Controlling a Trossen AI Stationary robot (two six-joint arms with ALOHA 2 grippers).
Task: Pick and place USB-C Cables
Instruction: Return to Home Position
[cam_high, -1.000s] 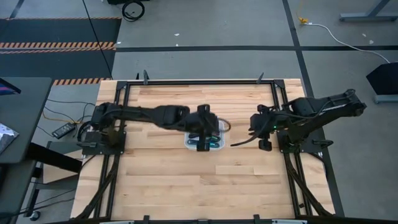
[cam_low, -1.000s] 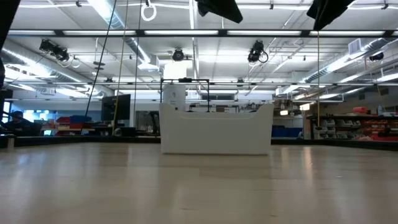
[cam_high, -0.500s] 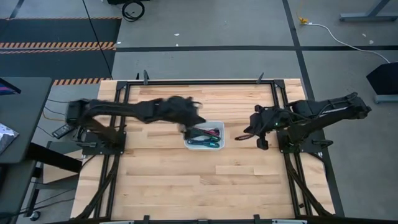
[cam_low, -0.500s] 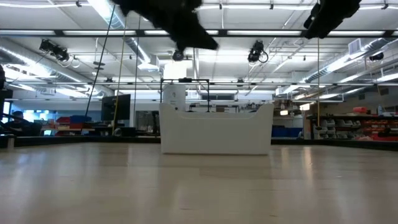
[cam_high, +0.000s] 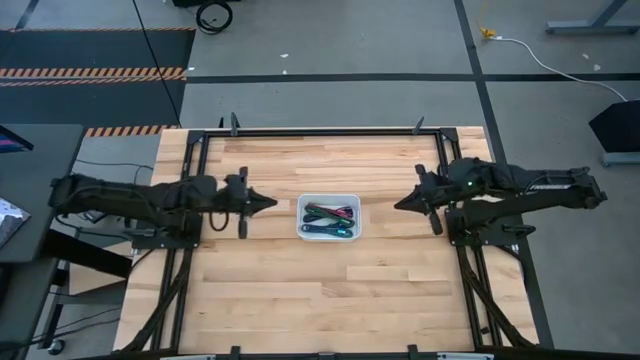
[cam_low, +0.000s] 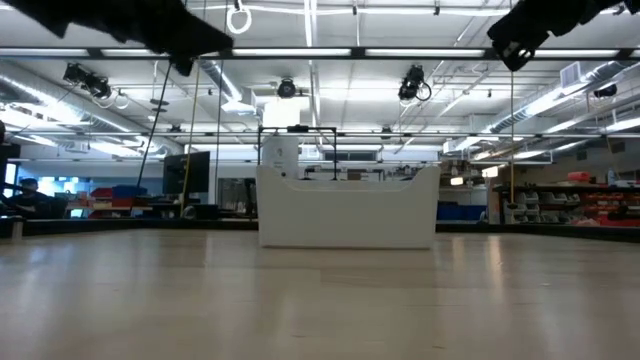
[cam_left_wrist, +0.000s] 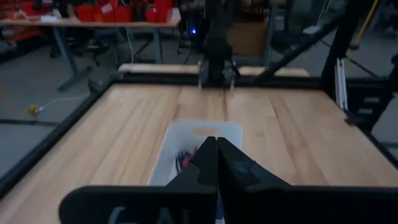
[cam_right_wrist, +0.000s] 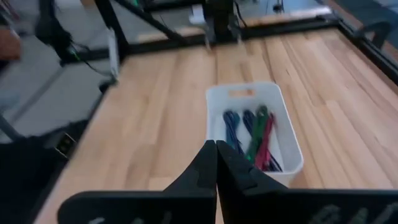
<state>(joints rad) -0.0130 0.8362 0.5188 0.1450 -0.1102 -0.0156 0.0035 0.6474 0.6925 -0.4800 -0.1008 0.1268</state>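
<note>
Several USB-C cables lie side by side on the floor of a white tray at the table's middle; the right wrist view shows blue, green and magenta ones. My left gripper hovers shut to the left of the tray and points at it. My right gripper hovers shut to the right of the tray and also points at it. Both sets of fingers are shut on nothing, as both wrist views, left and right, show. The tray lies ahead of the left gripper.
Black frame rails run around the wooden table. Each arm's base stands at its own side edge, left and right. Bare wood lies in front of and behind the tray. In the low view the tray's white wall stands mid-table.
My left gripper has drawn back from above the tray toward the table's left edge, tipping up to nearly level. My right gripper has pulled back a little toward the right edge and tipped closer to level. The cables stay in the tray.
</note>
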